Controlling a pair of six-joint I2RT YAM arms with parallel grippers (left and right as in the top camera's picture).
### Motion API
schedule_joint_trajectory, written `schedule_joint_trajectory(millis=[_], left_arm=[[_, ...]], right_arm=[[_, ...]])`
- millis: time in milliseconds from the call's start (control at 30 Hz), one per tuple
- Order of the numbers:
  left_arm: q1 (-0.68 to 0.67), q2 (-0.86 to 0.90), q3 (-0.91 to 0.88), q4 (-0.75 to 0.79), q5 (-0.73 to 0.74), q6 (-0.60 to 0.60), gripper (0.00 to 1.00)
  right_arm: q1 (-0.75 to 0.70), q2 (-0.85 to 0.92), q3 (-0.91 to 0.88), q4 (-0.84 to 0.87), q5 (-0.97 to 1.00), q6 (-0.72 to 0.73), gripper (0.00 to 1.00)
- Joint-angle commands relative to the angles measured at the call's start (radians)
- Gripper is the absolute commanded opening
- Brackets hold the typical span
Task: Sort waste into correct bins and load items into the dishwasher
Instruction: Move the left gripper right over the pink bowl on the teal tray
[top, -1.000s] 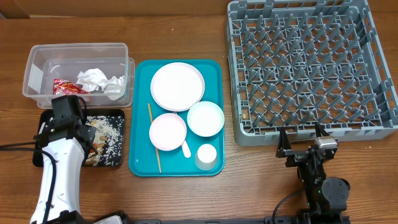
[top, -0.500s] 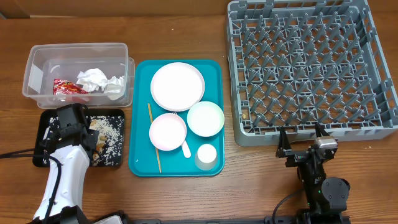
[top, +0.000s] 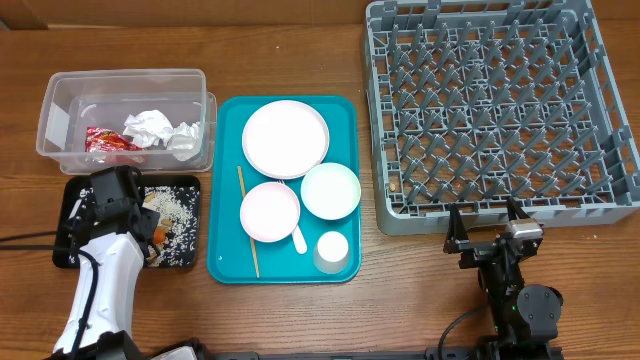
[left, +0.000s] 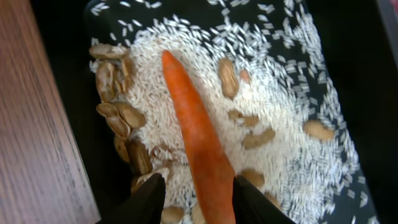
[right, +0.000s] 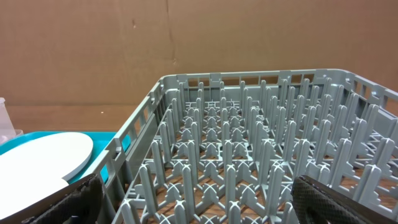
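The left gripper (left: 198, 196) stands partly open over the black tray (left: 364, 37), one finger on either side of the thick end of the carrot (left: 189, 112). Rice shows in a gap between the carrot and one finger. The other finger sits hard against the carrot (whether it touches cannot be told). The carrot lies flat on the heap of rice (left: 273, 106), its tip pointing away from the fingers, with beige scraps (left: 227, 78) scattered around it.

The right gripper (right: 196, 193) is spread wide and holds nothing. It hovers just before the near wall of the grey dish rack (top: 500, 100).

The left wrist camera alone shows the fingers astride the carrot. From overhead the arm covers them, and only a sliver of orange shows beside the wrist.

The overhead view gives the layout. The clear tub (top: 60, 100) behind the black tray holds the red wrapper (top: 105, 140) and crumpled napkins (top: 150, 127). The teal tray (top: 225, 240) carries the plate (top: 285, 138), two bowls (top: 269, 211), a cup (top: 332, 247) and a thin stick (top: 247, 220), all well apart from both grippers. The right wrist camera catches the plate's edge at its left (much of the rest is rack).
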Motion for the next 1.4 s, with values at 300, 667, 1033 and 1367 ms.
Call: schedule_joint_trajectory(millis=[300, 667, 1033, 1367], left_arm=[[-0.003, -0.067, 0.248, -0.129, 0.857, 0.564, 0.3], [-0.193, -0.067, 0.248, -0.284, 0.921, 0.611, 0.29], [-0.558, -0.067, 0.248, -0.232, 0.763, 0.472, 0.25], [-0.869, -0.064, 0.248, -0.163, 0.503, 0.272, 0.32]], right_arm=[[-0.002, -0.009, -0.01, 0.008, 0.001, -0.004, 1.0], [-0.002, -0.009, -0.01, 0.008, 0.001, -0.004, 1.0], [-0.002, -0.009, -0.01, 0.008, 0.0, 0.122, 1.0], [-0.002, 0.037, -0.01, 0.008, 0.0, 0.207, 1.0]])
